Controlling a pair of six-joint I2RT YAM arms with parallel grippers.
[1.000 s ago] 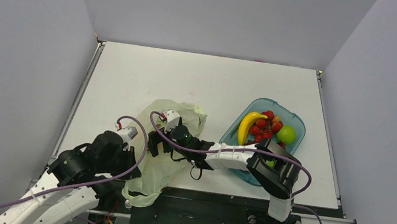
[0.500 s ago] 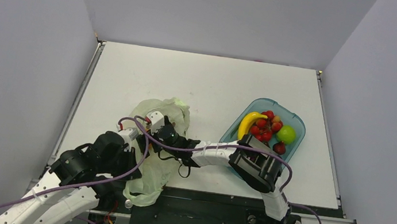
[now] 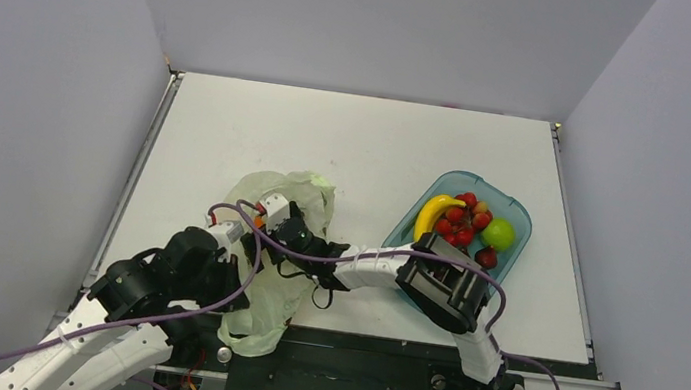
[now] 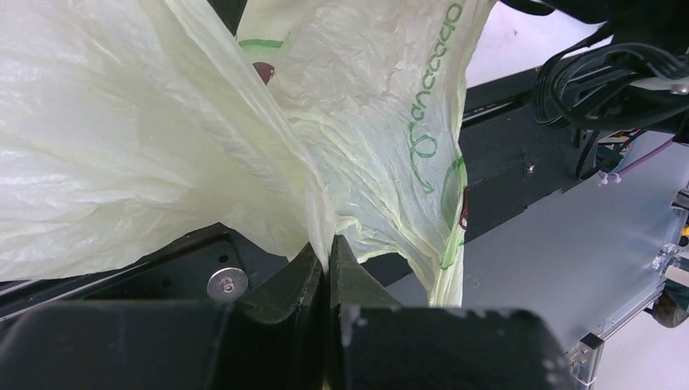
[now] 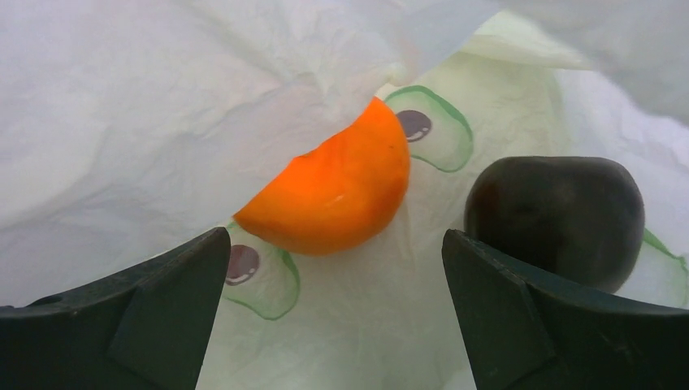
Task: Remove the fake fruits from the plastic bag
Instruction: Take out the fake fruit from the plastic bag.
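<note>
The pale-green plastic bag (image 3: 275, 282) lies crumpled at the near left of the table. My left gripper (image 4: 326, 244) is shut on a fold of the bag (image 4: 162, 146) and holds it up. My right gripper (image 5: 335, 240) is open inside the bag's mouth, its fingers apart on either side below a round orange fruit (image 5: 333, 191). A dark round fruit (image 5: 556, 215) lies just right of the orange one, by the right finger. In the top view my right gripper (image 3: 270, 215) sits over the bag. A yellow banana (image 3: 431, 221) and red fruits (image 3: 464, 221) lie in the blue tray (image 3: 473, 177).
The tray at the right also holds a round green fruit (image 3: 499, 234) and a dark red one (image 3: 485, 258). The right arm's elbow (image 3: 445, 289) hangs over the tray's near end. Purple cables loop over the bag. Grey walls enclose the table.
My right gripper has moved left and further into the bag's mouth, and its elbow has swung left. The bag's top has shifted left with it. The left gripper keeps its hold.
</note>
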